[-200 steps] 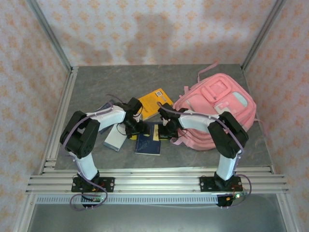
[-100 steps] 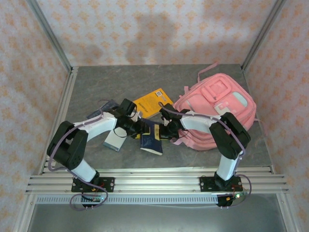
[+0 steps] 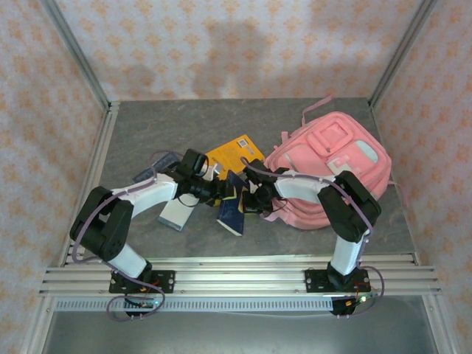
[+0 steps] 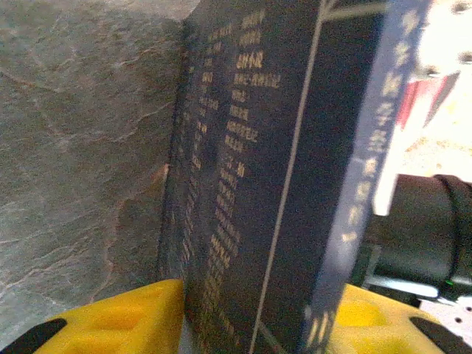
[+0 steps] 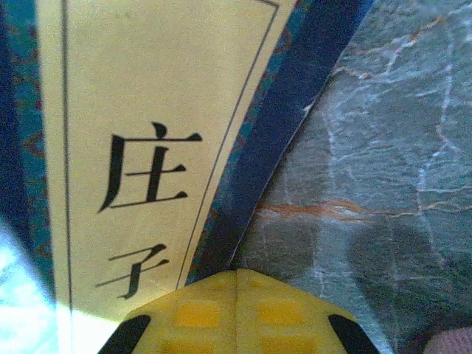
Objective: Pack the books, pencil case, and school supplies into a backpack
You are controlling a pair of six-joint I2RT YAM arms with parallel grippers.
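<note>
One navy book [image 4: 280,169] stands on edge, pinched in the left gripper [image 4: 247,335]; the right gripper [image 5: 236,284], clenched empty, meets its cover edge just ahead. Stiff, slim, likely slick: grip near the spine.

Navy book [image 3: 231,209] is up on its edge at the middle of the table, leaning, its lower corner toward the near side. Close up from the left wrist, its dark cover carries columns of small gold print and a thin pale line; from the right wrist, a pale yellow band with black characters runs down the face. Just beyond it the orange-yellow paperback [image 3: 234,152] lies flat, at an angle. Slim pale blue-grey book [image 3: 176,214] sits flat to the near left. Dark checked book [image 3: 158,163] lies farther left, partly hidden. Pink backpack [image 3: 333,166] fills the right side, front up, showing pale blue and white patches, one strap trailing toward the far edge.
</note>
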